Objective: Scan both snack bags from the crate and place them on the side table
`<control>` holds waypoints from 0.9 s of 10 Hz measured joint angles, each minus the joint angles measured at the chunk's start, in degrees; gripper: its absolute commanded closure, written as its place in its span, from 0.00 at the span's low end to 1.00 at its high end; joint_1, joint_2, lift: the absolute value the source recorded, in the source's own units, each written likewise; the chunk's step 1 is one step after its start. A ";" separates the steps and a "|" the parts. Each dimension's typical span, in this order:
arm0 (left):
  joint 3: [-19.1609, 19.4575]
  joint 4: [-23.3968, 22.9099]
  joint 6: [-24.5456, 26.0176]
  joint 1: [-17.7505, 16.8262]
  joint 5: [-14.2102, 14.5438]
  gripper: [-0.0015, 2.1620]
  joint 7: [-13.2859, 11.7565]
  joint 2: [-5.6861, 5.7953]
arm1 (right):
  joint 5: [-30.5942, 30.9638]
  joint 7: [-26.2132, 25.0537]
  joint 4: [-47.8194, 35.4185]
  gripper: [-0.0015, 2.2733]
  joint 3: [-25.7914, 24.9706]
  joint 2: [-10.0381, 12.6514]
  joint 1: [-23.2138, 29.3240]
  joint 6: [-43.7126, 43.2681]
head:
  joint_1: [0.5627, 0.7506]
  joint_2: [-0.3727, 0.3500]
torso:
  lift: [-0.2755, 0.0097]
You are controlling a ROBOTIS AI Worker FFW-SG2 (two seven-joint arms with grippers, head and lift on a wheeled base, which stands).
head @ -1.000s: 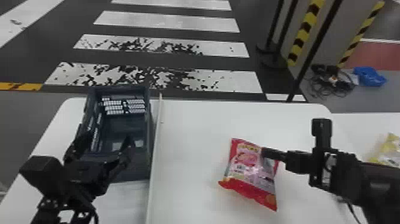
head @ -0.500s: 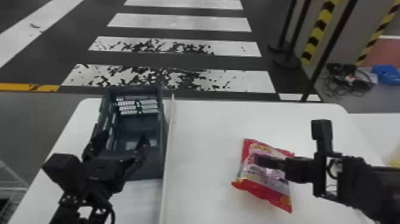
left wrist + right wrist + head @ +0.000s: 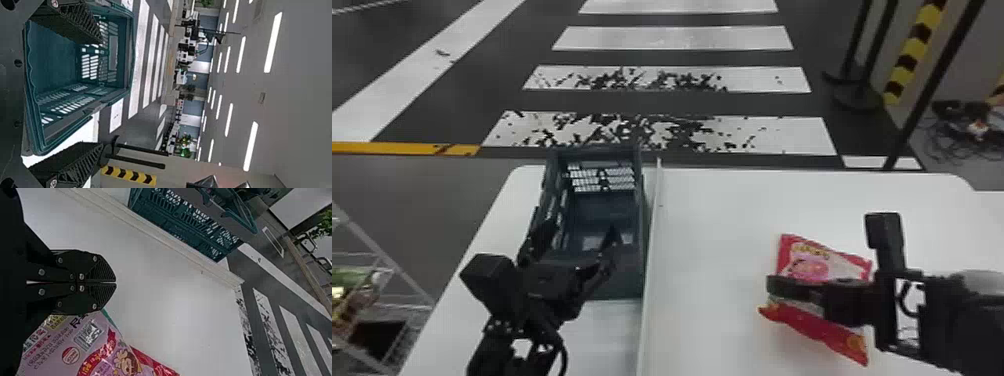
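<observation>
Table (image 3: 722,220): white top with rounded far corners; its far edge runs beyond the crate (image 3: 619,285) and the snack bag (image 3: 804,262), and its left edge slants past the crate's outer side
Divider rail (image 3: 656,210): raised white strip running from the near side toward the far edge, just beside the crate; it stands between the crate and the snack bag
Open span: a broad stretch of white top between the rail and the bag, with more top beyond the bag toward the far edge
Snack bag: red and pink, lying on the table on the robot's right of the rail
Right gripper (image 3: 772,287): above the snack bag in the head view, fingers brought together with nothing held between them in the right wrist view; contact with the bag cannot be determined
Left gripper (image 3: 583,227): at the near part of the crate, fingers spread and holding nothing
Crate interior: visible from my side, with slotted walls
Right edge: a further white surface (image 3: 992,215) adjoins the table's far right corner
Beyond the table: striped floor markings (image 3: 672,132), a slanting black post (image 3: 929,90) near the far edge, and cables (image 3: 952,130) on the floor
Left side: wire rack (image 3: 377,253) beside the table, bearing packets (image 3: 352,292)
</observation>
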 measured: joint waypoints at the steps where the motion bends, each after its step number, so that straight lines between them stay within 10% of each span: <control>1: 0.00 0.10 0.00 -0.01 0.02 0.03 0.00 0.00 | 0.67 0.00 0.55 0.99 0.07 0.01 -0.42 -0.14 | 0.70 0.63 | 0.63; 9: -0.09 0.73 0.00 -0.30 0.20 0.03 -0.09 0.04 | 2.24 0.01 1.17 0.99 -3.29 -1.67 1.01 1.64 | 0.70 0.55 | 0.63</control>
